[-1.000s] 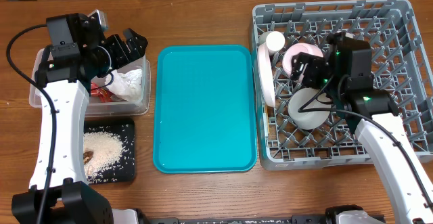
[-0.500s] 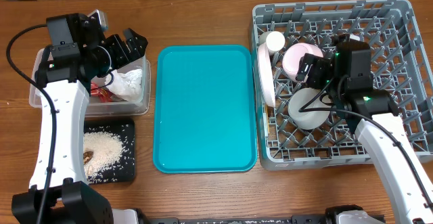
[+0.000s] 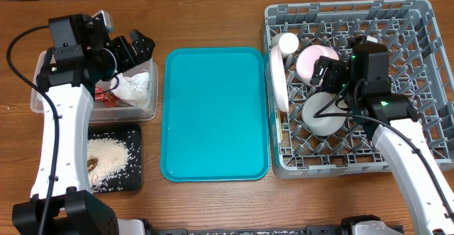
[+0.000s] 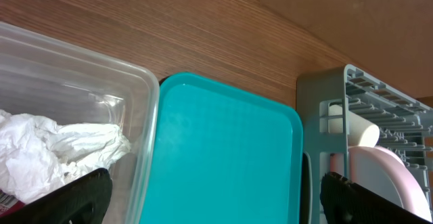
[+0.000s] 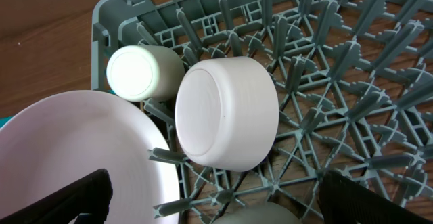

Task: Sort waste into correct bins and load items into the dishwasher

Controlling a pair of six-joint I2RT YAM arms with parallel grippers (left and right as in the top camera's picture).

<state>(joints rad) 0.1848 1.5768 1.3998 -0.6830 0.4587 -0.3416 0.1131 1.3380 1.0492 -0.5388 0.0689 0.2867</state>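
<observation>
Right end effector (image 3: 323,74) wide open, empty, over the bowl (image 5: 226,112) in the dish rack (image 3: 418,64) at frame right, left end effector (image 3: 135,49) open, empty, over the clear tub (image 3: 42,100) holding the napkin (image 3: 135,86) upper left; sorting and loading look finished, next likely retract both arms.

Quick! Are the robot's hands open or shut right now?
Left gripper: open, holding nothing.
Right gripper: open, holding nothing.
</observation>
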